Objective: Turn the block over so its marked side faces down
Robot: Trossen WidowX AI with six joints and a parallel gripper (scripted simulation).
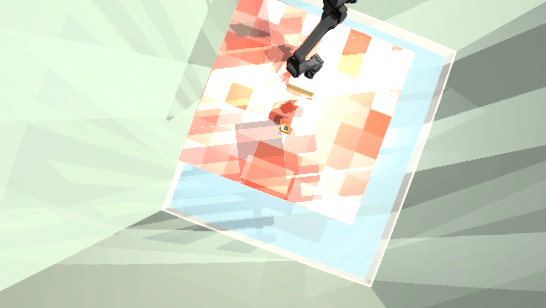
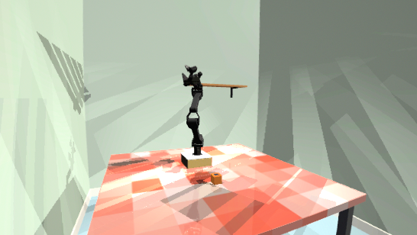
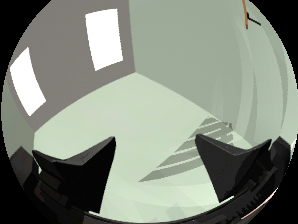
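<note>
A small orange block (image 1: 285,129) (image 2: 216,178) rests on the patterned red and white table (image 1: 350,202) (image 2: 244,214). A dark blue mark shows on its top face, so the marked side faces up. The side faces in view are plain orange. My gripper (image 2: 185,73) (image 3: 156,136) is open and empty, raised high above the table at the top of the upright arm. It is well away from the block. The wrist view shows two black fingers wide apart against walls and ceiling; the block is not in that view.
The arm stands on a box-like base (image 2: 200,162) with a tan front, behind the block in the exterior view. A brown shelf (image 2: 229,85) is on the back wall, beyond the raised arm. Dark shadows and bright patches cross the table.
</note>
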